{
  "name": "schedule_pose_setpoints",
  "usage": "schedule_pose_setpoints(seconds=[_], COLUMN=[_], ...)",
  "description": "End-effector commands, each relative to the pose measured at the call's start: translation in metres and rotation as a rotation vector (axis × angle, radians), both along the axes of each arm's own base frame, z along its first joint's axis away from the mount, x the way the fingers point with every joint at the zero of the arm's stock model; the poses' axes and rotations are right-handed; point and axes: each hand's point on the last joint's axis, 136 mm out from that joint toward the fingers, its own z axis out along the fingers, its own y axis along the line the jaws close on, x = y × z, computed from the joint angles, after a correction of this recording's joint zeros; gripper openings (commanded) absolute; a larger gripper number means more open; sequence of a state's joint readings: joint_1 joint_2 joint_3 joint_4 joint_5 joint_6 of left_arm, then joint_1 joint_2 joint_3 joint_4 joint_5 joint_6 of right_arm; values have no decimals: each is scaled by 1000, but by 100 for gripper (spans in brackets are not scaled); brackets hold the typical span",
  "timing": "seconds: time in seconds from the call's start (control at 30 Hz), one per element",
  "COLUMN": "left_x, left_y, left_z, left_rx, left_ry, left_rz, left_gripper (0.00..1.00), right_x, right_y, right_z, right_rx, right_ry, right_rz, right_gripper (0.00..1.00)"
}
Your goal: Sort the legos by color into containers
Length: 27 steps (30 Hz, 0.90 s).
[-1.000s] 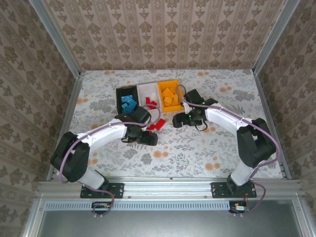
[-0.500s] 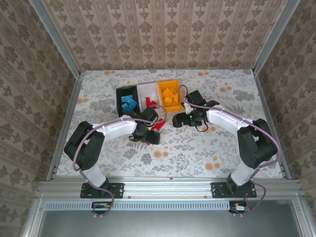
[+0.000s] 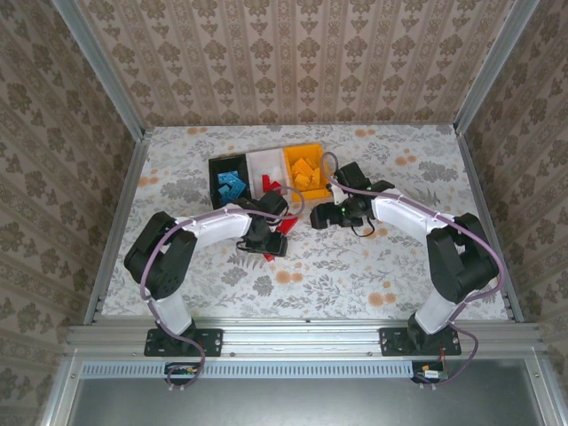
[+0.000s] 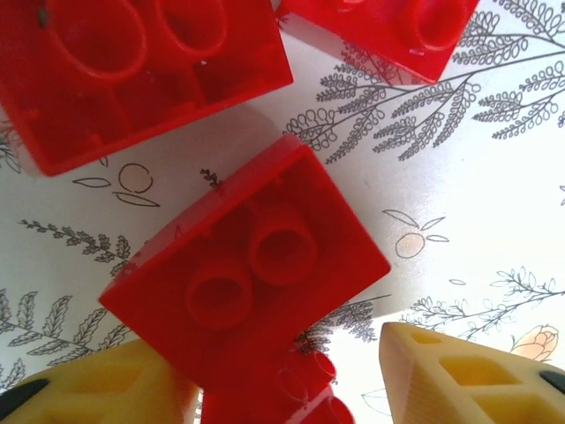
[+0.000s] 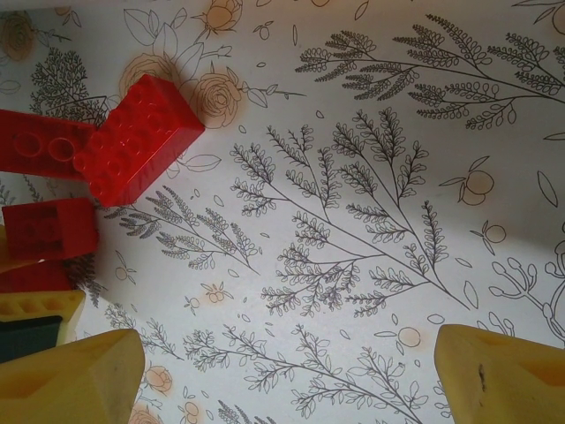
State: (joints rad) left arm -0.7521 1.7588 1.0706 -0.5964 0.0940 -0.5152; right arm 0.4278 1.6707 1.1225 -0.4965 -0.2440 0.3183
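Left jaws stand partly apart and pinch nothing yet; right jaws gape wide and empty over the bare surface (image 3: 355, 266). Beyond both, the bins (image 3: 266, 153) sit in a row, with red pieces lying in the white bin (image 3: 259, 165). A red brick (image 4: 247, 265) lies between my left fingertips (image 4: 88, 389), touching one and just clear of the other, its long axis slanting across my closing line. Other red bricks (image 4: 132, 71) crowd just past it. My left arm is the nearer, I judge.

The right hand (image 5: 291, 375), jaws spread wide, hangs above the floral table (image 5: 371, 221), red legos (image 5: 132, 146) at left.
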Motion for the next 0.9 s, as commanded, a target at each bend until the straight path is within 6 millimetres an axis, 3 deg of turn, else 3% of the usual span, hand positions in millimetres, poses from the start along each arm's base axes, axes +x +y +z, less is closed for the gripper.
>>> schedule_pose_setpoints(seconds=[0.0,0.17,0.57,0.7,0.87], left_x=[-6,-8,-7,6,42], left_y=[3,6,13,23,38], left_z=[1,6,34,62,119], left_rx=[-3,-6,-25,-43,-105], left_ry=[6,-3,-49,-95,-197], left_rz=[-8,-6,-1,13,29], left_gripper=[50,38,34,35,35], right_x=[1,0,-3,-3,-5], right_y=[1,0,-2,-4,-5], right_z=[8,11,14,13,6], right_rx=[27,27,21,18,14], right_ry=[0,-2,-6,-7,2], right_rz=[-16,-19,-25,-26,-31], right_gripper=[87,87,87,87,88])
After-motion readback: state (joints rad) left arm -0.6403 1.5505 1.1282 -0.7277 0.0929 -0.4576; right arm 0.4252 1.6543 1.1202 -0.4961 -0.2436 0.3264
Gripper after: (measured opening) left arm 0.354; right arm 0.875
